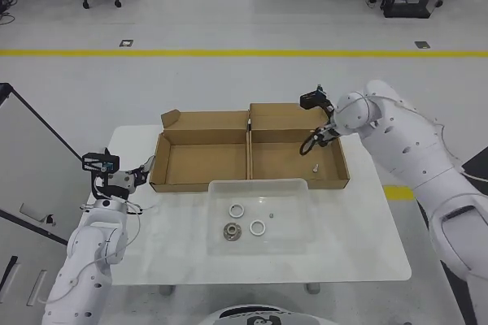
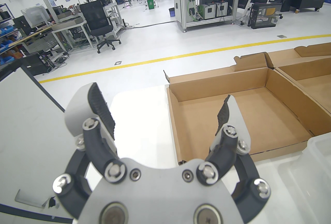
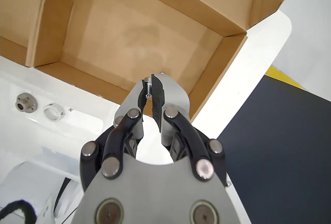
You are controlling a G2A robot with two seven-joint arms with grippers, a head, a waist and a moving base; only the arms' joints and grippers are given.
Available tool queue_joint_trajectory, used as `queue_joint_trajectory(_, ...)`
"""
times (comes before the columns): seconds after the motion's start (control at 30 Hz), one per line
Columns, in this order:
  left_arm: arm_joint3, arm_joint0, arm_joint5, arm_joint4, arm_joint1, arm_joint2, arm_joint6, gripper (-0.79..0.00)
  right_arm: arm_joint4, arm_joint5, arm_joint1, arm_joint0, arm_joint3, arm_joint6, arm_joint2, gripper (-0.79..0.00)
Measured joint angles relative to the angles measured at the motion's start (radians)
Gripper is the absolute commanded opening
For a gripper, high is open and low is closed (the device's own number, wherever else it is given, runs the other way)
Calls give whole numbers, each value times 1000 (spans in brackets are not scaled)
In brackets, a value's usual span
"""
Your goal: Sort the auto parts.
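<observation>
My right gripper is shut on a small metal screw and hangs over the right cardboard box, toward the side away from the tray. From above, the right gripper and its screw sit toward that box's back. A clear plastic tray holds two white rings, a metal flange and one tiny part. My left gripper stands open and holds nothing, just left of the empty left box.
The two boxes stand side by side at the back of the white table, flaps up at their back corners. The flange and a ring also lie in the tray in the right wrist view. A grey panel stands left of the table.
</observation>
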Motion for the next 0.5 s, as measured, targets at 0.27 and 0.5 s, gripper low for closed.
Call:
queue_joint_trajectory(0.27,0,0,0,0,0,0,0,0,-4,-28,-49,-19,122,-52,-67,-785)
queue_joint_trajectory(0.5,0,0,0,0,0,0,0,0,8,-48,-84,-26,198,-71,-95,-785)
